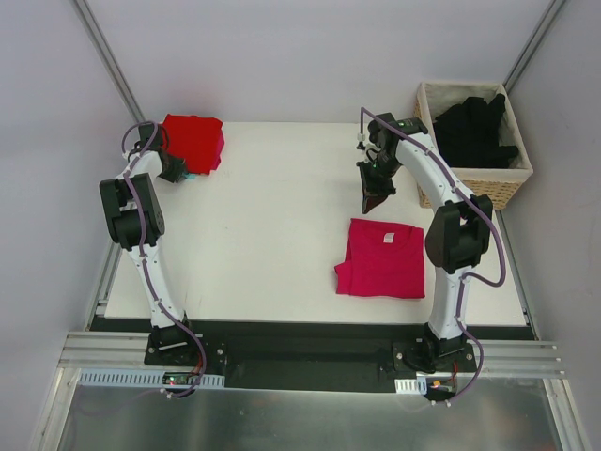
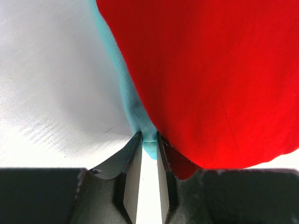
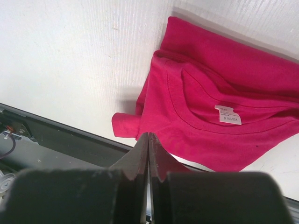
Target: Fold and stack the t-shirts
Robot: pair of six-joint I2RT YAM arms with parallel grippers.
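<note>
Left wrist: narrow jaws on teal cloth

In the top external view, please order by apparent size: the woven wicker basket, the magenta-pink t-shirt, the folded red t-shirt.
1. woven wicker basket
2. magenta-pink cloth t-shirt
3. folded red t-shirt, clearly smallest

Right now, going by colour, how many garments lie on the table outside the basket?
red t-shirt: 1
magenta-pink t-shirts: 2
teal cloth, under the red one: 1
Total: 4. The black clothes in the basket are too heaped to count.
</note>
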